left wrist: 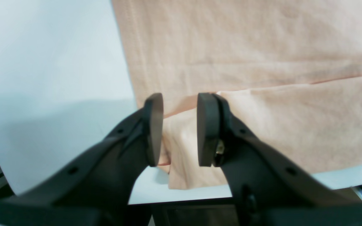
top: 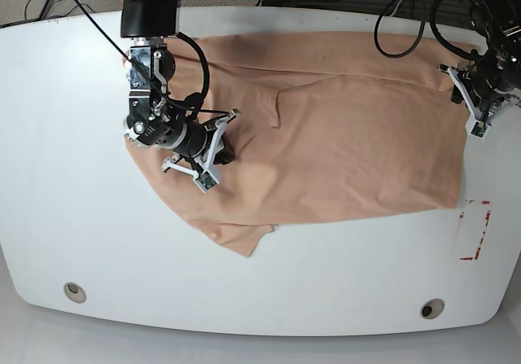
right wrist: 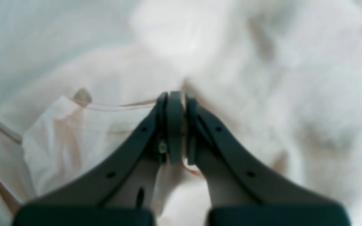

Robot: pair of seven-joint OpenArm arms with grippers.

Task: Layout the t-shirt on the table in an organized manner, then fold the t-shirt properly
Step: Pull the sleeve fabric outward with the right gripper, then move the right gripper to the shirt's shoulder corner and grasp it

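The pale peach t-shirt [top: 342, 136] lies spread across the white table [top: 73, 152], with a loose flap pointing toward the front edge. My right gripper [top: 220, 154] is on the shirt's left part. In the right wrist view its jaws [right wrist: 178, 125] are shut on a pinch of t-shirt [right wrist: 262, 94], with cloth bunched around them. My left gripper [top: 470, 103] is at the shirt's right edge. In the left wrist view it [left wrist: 179, 128] stands open over a folded edge of the t-shirt [left wrist: 262, 62]. Cloth shows in the gap between its pads, near the table [left wrist: 42, 62] edge.
Two grey grommets [top: 75, 291] [top: 432, 308] sit near the front edge. A red tape outline [top: 476, 230] marks the right side. Black cables [top: 399, 22] hang over the back right. The table's rim [left wrist: 181, 196] runs just below my left gripper.
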